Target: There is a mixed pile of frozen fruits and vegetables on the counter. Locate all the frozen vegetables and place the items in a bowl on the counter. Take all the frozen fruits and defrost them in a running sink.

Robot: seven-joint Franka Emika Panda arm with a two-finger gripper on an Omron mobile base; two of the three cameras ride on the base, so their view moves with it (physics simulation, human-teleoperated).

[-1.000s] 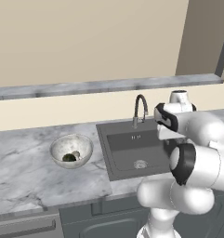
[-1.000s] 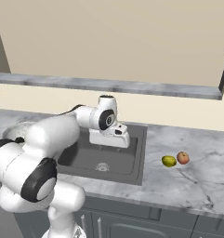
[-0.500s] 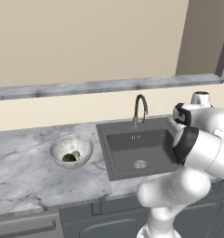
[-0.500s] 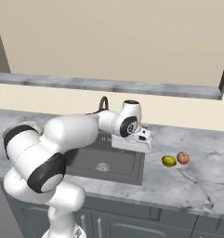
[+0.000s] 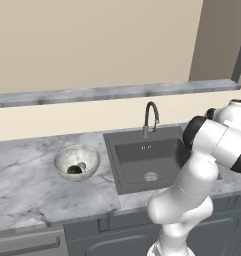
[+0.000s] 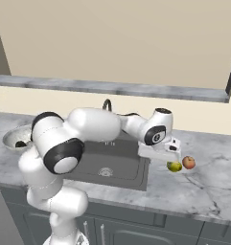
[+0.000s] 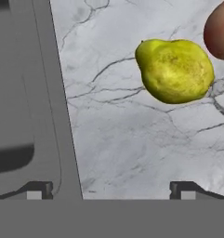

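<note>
Two frozen fruits lie on the counter (image 6: 203, 186) to the right of the sink (image 6: 112, 162): a yellow-green lemon-like fruit (image 6: 174, 166) and, just beside it on its far right, a reddish-orange apple-like fruit (image 6: 188, 162). We note the gripper (image 6: 170, 154) hanging just above the lemon-like fruit in the right base view, near the sink's right edge. In the hand view the fingers (image 7: 39, 189) stand wide apart with nothing between them; the lemon-like fruit (image 7: 175, 69) sits ahead on the marble, off toward one tip, with the apple-like fruit (image 7: 219, 30) cut by the frame edge and the two close enough that we cannot tell whether they touch. Left of the sink (image 5: 149, 157), the speckled bowl (image 5: 77, 161) rests on the counter (image 5: 27, 185) and holds a dark green lump (image 5: 73, 170) beside a tan mushroom-like piece (image 5: 82, 166).
</note>
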